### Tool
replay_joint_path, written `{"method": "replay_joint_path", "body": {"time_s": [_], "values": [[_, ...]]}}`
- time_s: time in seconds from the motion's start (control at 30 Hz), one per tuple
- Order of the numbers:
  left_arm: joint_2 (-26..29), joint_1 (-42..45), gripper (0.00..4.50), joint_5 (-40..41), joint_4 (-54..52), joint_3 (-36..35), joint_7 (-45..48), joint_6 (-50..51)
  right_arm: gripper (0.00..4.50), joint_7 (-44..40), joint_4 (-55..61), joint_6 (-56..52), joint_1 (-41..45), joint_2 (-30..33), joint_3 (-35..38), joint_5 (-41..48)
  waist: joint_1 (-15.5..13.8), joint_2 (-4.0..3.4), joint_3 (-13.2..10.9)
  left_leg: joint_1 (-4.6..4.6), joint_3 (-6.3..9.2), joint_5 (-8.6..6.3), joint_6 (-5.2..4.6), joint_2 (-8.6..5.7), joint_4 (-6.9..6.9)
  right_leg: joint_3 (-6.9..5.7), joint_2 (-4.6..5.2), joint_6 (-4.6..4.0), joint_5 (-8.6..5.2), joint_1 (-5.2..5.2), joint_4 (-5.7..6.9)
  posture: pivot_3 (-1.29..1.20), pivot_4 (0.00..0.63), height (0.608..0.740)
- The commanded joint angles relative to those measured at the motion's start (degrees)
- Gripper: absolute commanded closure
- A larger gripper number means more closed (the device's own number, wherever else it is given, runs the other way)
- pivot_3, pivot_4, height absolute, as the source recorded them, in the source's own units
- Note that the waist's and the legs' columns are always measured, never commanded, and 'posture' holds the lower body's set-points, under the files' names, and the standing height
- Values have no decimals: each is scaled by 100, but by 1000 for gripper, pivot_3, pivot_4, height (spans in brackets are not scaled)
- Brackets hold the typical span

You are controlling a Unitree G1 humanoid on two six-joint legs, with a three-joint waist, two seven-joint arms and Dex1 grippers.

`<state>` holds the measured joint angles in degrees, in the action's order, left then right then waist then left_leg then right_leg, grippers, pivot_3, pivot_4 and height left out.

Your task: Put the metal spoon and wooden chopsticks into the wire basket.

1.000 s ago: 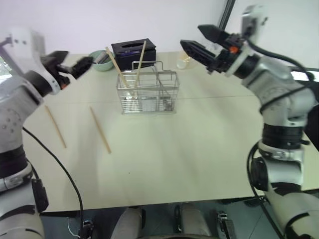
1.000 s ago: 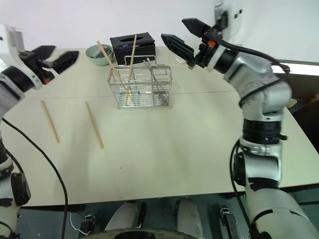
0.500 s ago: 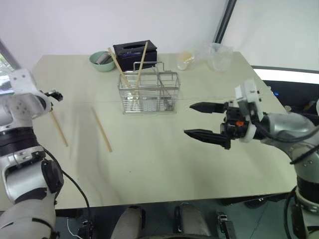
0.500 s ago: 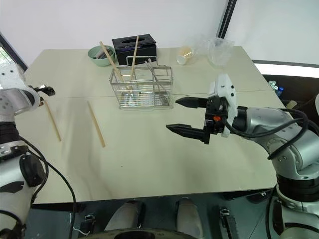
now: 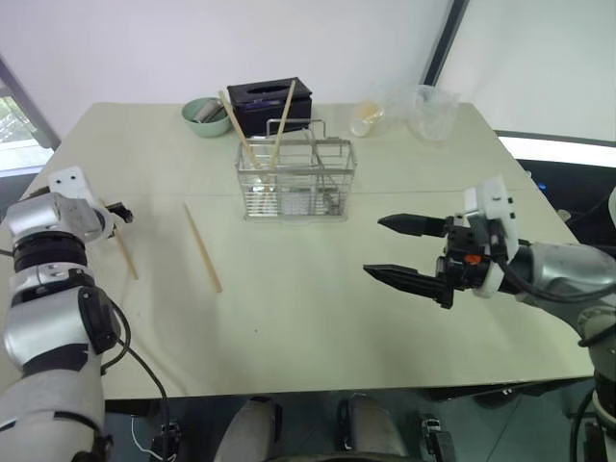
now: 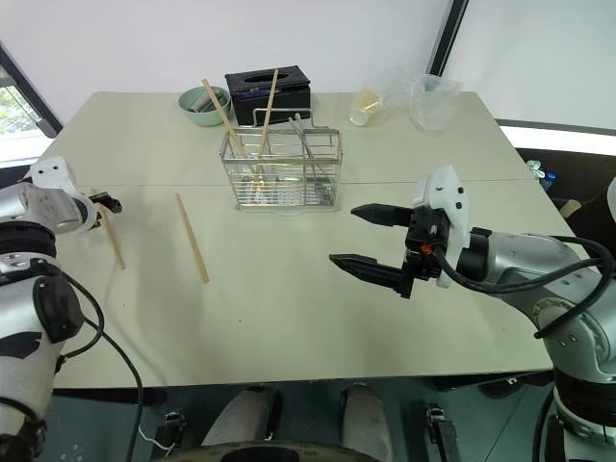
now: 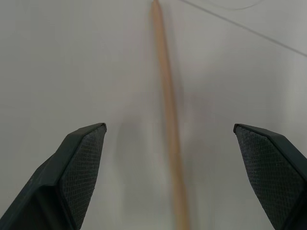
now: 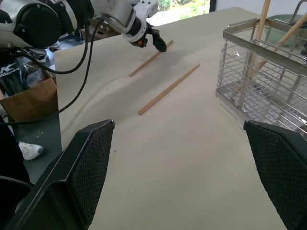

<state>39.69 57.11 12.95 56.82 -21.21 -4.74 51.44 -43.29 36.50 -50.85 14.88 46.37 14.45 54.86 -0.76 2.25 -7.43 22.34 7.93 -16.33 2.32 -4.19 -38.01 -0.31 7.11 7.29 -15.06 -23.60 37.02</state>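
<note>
The wire basket (image 5: 295,181) stands at the table's far middle, with two wooden chopsticks (image 5: 237,127) leaning in its left part. A thin dark handle (image 6: 306,154), seemingly the metal spoon's, leans in its right part. Two more chopsticks lie flat to its left, one in the middle (image 5: 202,247) and one near the table's left edge (image 7: 168,105). My left gripper (image 7: 168,126) is open, low over that left chopstick, with a finger on either side. My right gripper (image 5: 375,245) hangs open and empty above the table's right half, pointing left.
Behind the basket are a black box (image 5: 269,101) and a green bowl (image 5: 204,115). A cup (image 5: 366,117) and a clear plastic bag (image 5: 433,96) sit at the far right. A cardboard box (image 8: 24,100) stands on the floor past the table's left edge.
Both arms have come down from beside the basket. The left gripper dropped to the left chopstick, and the right gripper sank and drew back over the table's right half. The camera shifted a little.
</note>
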Motion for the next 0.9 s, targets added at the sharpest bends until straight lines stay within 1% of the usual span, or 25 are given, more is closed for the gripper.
{"method": "replay_joint_path", "body": {"time_s": [0.03,0.07,0.17,0.23,0.4,0.43,0.6,0.73,0.8,0.87,0.9], "values": [[91,227,0,-23,299,-112,-23,-303,62,152,207,125,-2,32,131,80,-1,2,1,0,0,0,0,0,0,0,0,0,0,0,0,0,150,649],[80,247,0,-12,413,-123,-12,-380,62,175,212,144,-9,23,104,69,-1,2,1,0,0,0,0,0,0,0,0,0,0,0,0,0,150,649],[55,305,863,76,735,-232,6,-490,0,226,273,193,-69,5,75,71,-9,4,3,1,1,0,0,0,0,-4,1,0,0,0,1,0,150,649],[45,340,1788,88,913,-280,-16,-576,0,259,267,229,-59,-7,39,63,-6,4,3,0,1,0,0,0,0,-4,1,1,0,1,1,0,150,649],[17,442,4323,63,1135,-312,-39,-770,0,294,246,319,-81,-33,-12,33,-21,6,6,-1,1,0,0,-1,0,-5,2,2,0,2,4,0,150,649],[14,457,4418,68,1167,-324,-49,-804,0,295,242,347,-108,-48,-29,8,-23,8,7,-1,1,0,-1,-1,-1,-6,2,2,0,3,4,0,150,649],[-32,546,4418,39,1118,-289,-50,-1002,0,270,189,447,-175,-21,-53,-20,-14,10,8,0,2,0,-1,-2,-1,-7,4,4,-1,3,3,0,150,649],[-173,715,4418,217,536,-350,493,-1873,0,83,8,529,-53,179,7,-124,-16,19,8,2,3,0,0,-2,-2,-9,3,4,-1,3,3,0,150,649],[-291,624,4418,360,-131,-353,940,-2423,0,61,-83,586,16,225,-1,-237,-6,23,8,10,3,0,0,-2,-7,-10,5,4,0,-2,2,0,150,649],[-512,409,4418,700,-1177,-490,1335,-2836,0,59,-149,612,87,242,-1,-263,0,23,8,13,2,0,1,-1,-6,-9,17,4,0,-4,-2,0,150,649],[-615,317,4418,849,-1611,-583,1383,-2948,0,66,-162,619,113,243,-3,-264,0,23,8,16,1,0,1,-1,-6,-10,21,4,0,-5,-3,0,150,649]]}}
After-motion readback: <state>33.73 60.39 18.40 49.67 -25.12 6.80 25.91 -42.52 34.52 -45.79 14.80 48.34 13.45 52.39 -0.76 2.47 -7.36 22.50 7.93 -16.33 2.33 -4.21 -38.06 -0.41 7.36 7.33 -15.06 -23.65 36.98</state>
